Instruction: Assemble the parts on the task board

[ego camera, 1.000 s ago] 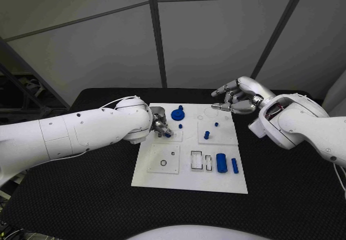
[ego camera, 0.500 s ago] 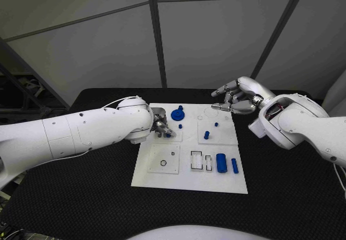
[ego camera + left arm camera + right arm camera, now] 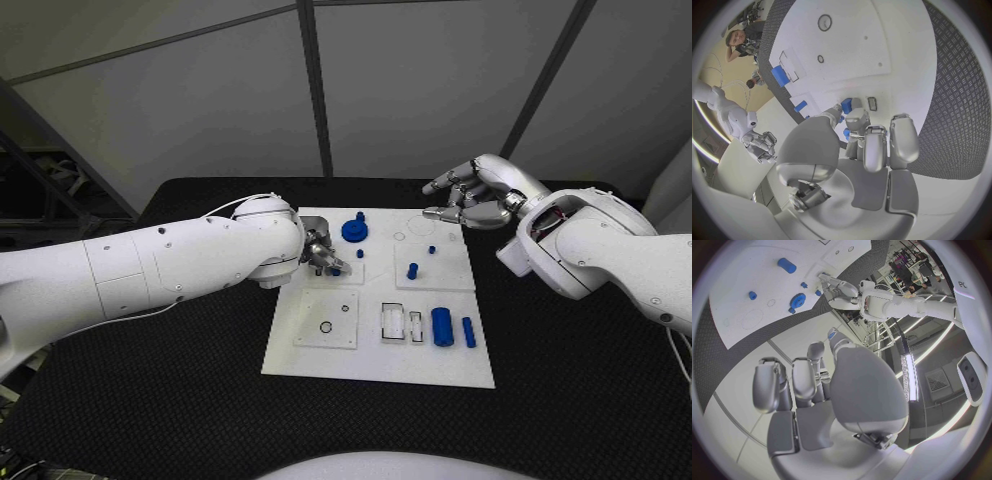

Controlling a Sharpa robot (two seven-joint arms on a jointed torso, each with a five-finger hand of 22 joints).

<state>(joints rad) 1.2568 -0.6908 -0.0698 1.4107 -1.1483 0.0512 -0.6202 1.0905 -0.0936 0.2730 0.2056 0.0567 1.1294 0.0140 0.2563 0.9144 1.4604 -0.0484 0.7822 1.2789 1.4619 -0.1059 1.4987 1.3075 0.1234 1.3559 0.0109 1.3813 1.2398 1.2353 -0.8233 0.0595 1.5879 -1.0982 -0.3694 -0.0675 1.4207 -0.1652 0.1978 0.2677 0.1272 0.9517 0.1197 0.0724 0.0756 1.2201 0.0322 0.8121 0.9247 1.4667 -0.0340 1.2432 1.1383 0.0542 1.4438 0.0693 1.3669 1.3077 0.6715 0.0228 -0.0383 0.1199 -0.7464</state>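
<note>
The white task board [image 3: 378, 345] lies in the middle of the table. At its left far part my left hand [image 3: 322, 254] pinches a small blue part [image 3: 335, 268] low over the board; that part [image 3: 846, 133] shows blue between the fingertips in the left wrist view. A blue gear [image 3: 356, 232] and a small blue peg [image 3: 361, 252] stand just beyond the hand. Another blue peg [image 3: 413, 269] stands mid-board. A blue cylinder [image 3: 443, 326] and a thin blue bar [image 3: 469, 331] lie at the near right. My right hand [image 3: 469, 196] hovers above the board's far right corner, fingers apart, holding nothing.
The black table [image 3: 577, 380] surrounds the board. Empty slots [image 3: 401, 321] and a small ring mark [image 3: 327, 325] sit on the board's near half. In the right wrist view the gear [image 3: 798, 300] and the cylinder [image 3: 787, 265] lie far beyond my right hand [image 3: 811, 385].
</note>
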